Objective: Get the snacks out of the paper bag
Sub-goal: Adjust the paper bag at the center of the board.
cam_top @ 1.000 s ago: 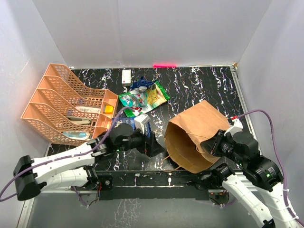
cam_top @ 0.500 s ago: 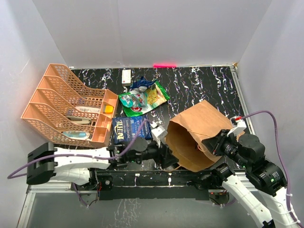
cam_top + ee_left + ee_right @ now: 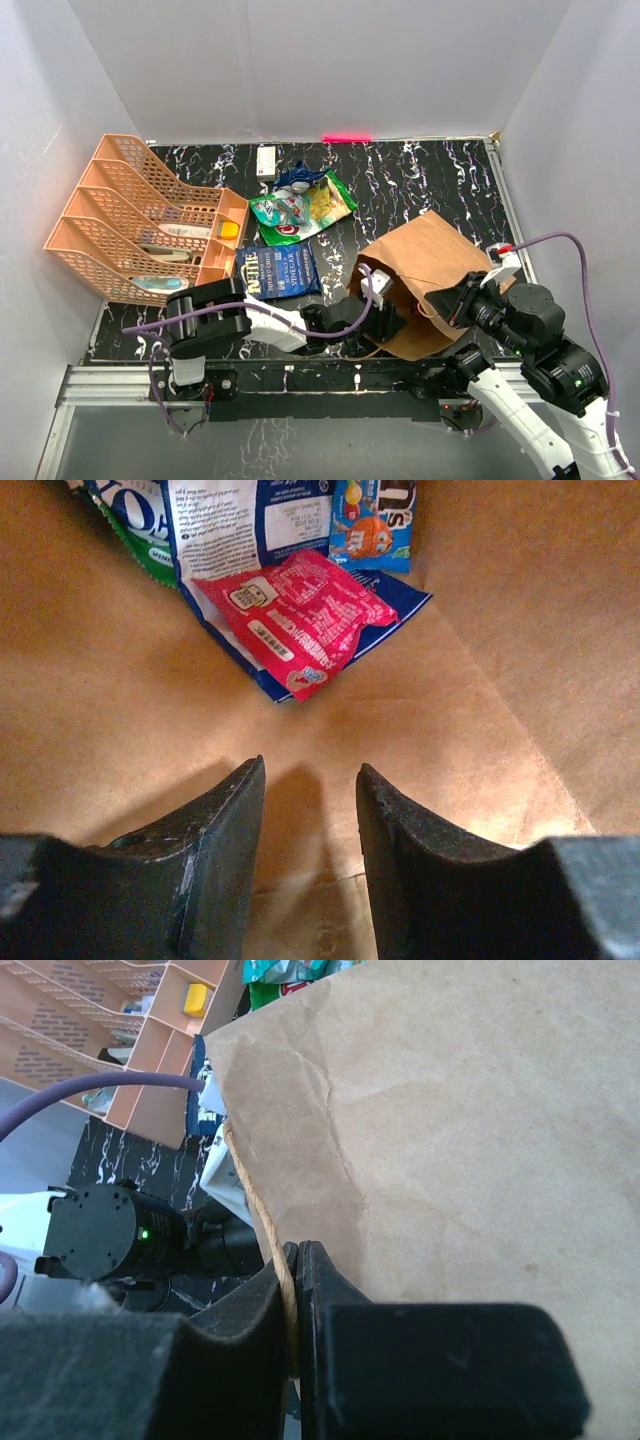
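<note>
The brown paper bag (image 3: 425, 262) lies on its side, mouth toward the left. My left gripper (image 3: 311, 770) is inside it, open, with nothing between its fingers. Ahead at the bag's far end lie snacks: a pink packet (image 3: 300, 620), a blue-white packet (image 3: 245, 520), a small blue packet (image 3: 372, 525) and a green one (image 3: 125, 530). My right gripper (image 3: 298, 1250) is shut on the bag's twisted paper handle (image 3: 258, 1210). On the table outside lie a dark blue packet (image 3: 280, 272), a green chip bag (image 3: 283, 216) and a green-yellow pouch (image 3: 328, 198).
An orange mesh organiser (image 3: 140, 220) stands at the left. A small white box (image 3: 266, 161) sits near the back wall, with a blue item (image 3: 295, 178) beside the pouches. The left arm (image 3: 300, 322) stretches along the table's front edge.
The left gripper left the dark blue packet on the table, swung right and went into the bag's mouth, its jaws narrowing. The right gripper kept its hold on the handle.
</note>
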Controlling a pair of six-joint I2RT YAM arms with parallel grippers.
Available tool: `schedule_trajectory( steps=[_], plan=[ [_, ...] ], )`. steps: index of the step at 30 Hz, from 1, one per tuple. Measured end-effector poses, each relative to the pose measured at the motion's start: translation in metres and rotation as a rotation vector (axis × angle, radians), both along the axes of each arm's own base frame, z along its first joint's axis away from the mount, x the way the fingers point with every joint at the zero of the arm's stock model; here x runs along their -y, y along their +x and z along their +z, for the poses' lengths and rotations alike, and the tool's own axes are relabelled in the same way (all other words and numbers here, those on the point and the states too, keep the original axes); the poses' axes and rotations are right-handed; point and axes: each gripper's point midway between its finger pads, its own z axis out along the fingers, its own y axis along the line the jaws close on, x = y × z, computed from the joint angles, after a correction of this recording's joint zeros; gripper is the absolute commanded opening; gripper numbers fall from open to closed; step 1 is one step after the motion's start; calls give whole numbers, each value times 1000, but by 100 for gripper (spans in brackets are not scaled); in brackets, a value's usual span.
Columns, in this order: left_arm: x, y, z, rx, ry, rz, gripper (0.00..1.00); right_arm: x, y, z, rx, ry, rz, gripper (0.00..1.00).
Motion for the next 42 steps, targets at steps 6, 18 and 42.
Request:
schedule_trajectory(
  steps=[6,18,42],
  plan=[
    [8,-1,8,15,-56,-16,48,10,-21,2,44,-26,35,8],
    [-14,-43,51,66,-140,-223,67,24,-60,-8,71,50,40,8],
    [-25,-52,69,29,-94,-288,60,0,-10,0,26,-24,54,8]
  ],
)
